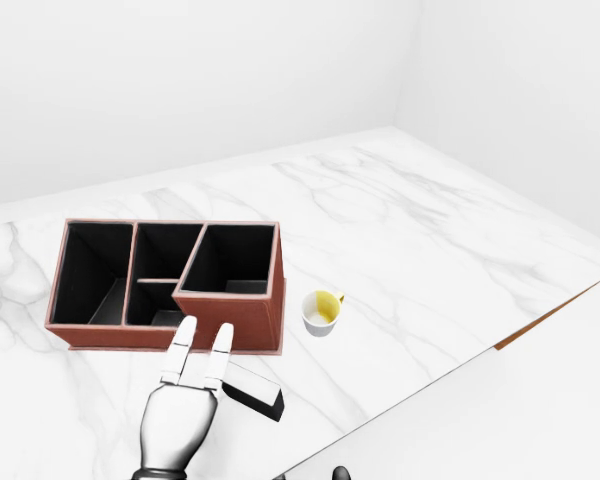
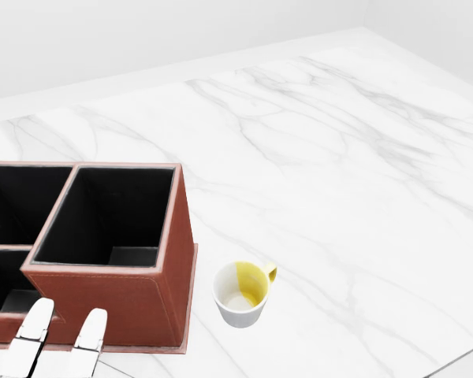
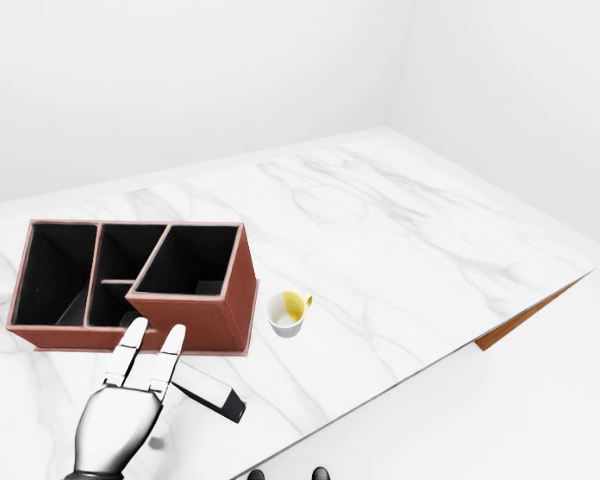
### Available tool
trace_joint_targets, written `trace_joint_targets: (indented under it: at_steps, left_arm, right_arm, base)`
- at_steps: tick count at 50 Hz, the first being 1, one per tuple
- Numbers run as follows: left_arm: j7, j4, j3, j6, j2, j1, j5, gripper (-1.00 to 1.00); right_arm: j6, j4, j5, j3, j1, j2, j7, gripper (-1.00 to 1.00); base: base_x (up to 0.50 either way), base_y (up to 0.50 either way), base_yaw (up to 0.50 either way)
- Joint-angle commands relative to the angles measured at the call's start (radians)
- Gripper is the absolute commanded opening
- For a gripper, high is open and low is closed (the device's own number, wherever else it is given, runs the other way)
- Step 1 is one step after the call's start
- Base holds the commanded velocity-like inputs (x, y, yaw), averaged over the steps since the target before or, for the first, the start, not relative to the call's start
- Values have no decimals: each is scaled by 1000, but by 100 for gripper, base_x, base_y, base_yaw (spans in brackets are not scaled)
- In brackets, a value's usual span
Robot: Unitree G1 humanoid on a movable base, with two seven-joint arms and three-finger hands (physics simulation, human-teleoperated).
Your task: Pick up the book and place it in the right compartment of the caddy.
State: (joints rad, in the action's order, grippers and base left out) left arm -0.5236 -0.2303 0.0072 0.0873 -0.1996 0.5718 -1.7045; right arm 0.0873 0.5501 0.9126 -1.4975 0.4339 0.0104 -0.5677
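The brown caddy (image 1: 227,322) with black compartments stands on the marble table; its right compartment (image 1: 230,262) holds nothing. The book (image 1: 254,391), a thin white slab with a black end, lies flat on the table just below the caddy's right corner. My white left hand (image 1: 202,337) hovers over the book's left part, fingers stretched straight toward the caddy wall, open and holding nothing. In the head view only two fingertips (image 2: 91,331) show, against the caddy's near wall (image 2: 110,303). The book's left end is hidden under the hand. The right hand is not seen.
A white mug (image 1: 322,312) with a yellow inside stands right of the caddy, close to its right wall. The table edge (image 1: 540,320) runs diagonally at the lower right. Two small dark shapes (image 1: 325,472) sit at the left-eye view's bottom edge.
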Motion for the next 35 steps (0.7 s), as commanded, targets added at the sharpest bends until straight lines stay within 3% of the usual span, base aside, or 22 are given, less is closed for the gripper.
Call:
trace_joint_targets:
  at_steps: [1, 35]
  left_arm:
    - [0, 16, -88, 0, -60, 23, 20, 100]
    - [0, 104, -314, 0, -127, -68, 7, 100]
  right_arm:
    - [0, 23, -7, -1, -7, -8, -14, 100]
    - [0, 23, -11, 2, -8, -5, -17, 100]
  base:
    - [0, 0, 0]
    - [0, 0, 0]
